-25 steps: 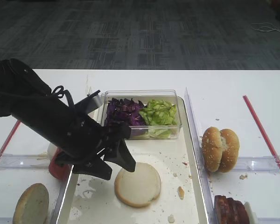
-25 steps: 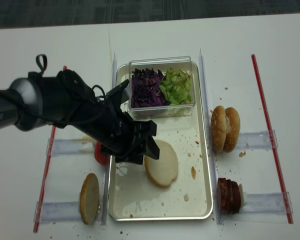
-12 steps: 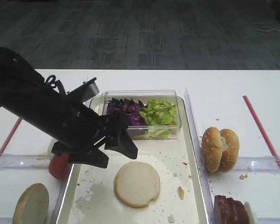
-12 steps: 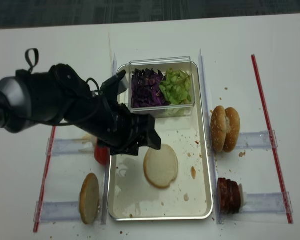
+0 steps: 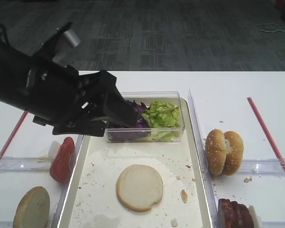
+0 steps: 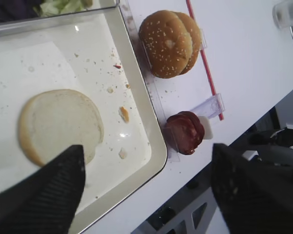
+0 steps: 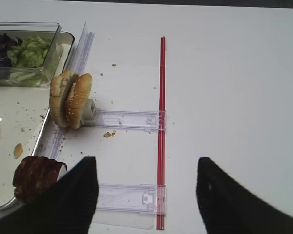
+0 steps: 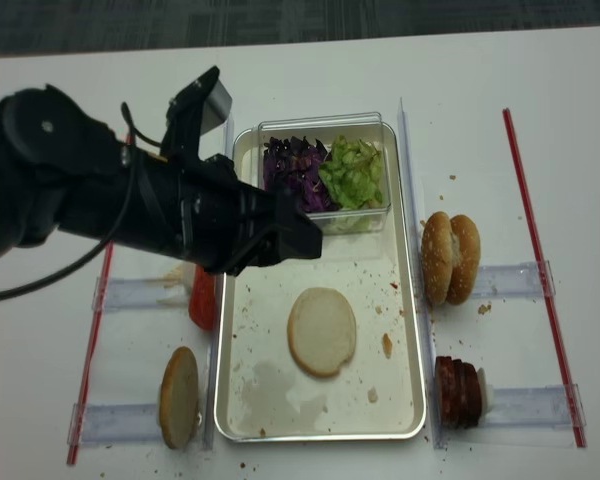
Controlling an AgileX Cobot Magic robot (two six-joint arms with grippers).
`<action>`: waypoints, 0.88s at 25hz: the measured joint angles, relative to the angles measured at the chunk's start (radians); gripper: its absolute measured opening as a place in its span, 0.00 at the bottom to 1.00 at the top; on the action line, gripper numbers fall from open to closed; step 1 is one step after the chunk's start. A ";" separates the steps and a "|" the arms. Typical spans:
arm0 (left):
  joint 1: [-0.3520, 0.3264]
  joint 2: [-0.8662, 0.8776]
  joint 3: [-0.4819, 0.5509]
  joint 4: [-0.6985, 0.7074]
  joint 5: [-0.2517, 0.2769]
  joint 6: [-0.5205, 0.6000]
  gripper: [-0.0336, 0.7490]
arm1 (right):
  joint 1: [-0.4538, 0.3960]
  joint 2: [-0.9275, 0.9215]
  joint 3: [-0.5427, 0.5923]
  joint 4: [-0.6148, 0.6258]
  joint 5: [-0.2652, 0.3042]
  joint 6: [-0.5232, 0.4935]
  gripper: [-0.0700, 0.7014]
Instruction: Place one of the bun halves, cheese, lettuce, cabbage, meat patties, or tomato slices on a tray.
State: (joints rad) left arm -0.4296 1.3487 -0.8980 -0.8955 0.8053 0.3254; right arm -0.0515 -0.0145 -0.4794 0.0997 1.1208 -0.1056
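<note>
From the exterior high view, I see my left pincer (image 5: 126, 114) raised with its jaws spread and nothing in them; below and just ahead of it a flat bun half (image 5: 139, 186) lies cut face up on the tray (image 5: 195, 156), and the purple cabbage (image 5: 161, 114) sits in the clear tub (image 5: 178, 129) right at its tip. In the right wrist view, my right pincer (image 7: 145, 192) stands wide apart and empty above the desk (image 7: 234, 73), with the sesame bun (image 7: 70, 100) and meat patties (image 7: 36, 177) off to its left. Through the left wrist view, the bun half rests just above the left finger (image 6: 44, 195). In the realsense view, the tomato slices (image 8: 201, 297) lie below the left arm, beside the tray.
</note>
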 joint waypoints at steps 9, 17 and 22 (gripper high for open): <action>0.019 -0.082 0.000 0.590 0.083 -0.370 0.72 | 0.000 0.000 0.000 0.000 0.000 0.000 0.71; 0.157 -0.086 0.000 0.733 0.163 -0.397 0.72 | 0.000 0.000 0.000 0.000 0.000 0.003 0.71; 0.288 -0.086 0.000 0.738 0.193 -0.363 0.72 | 0.000 0.000 0.000 0.000 0.000 0.003 0.71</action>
State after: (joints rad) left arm -0.1415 1.2625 -0.8980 -0.1579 0.9983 -0.0376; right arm -0.0515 -0.0145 -0.4794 0.0997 1.1208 -0.1022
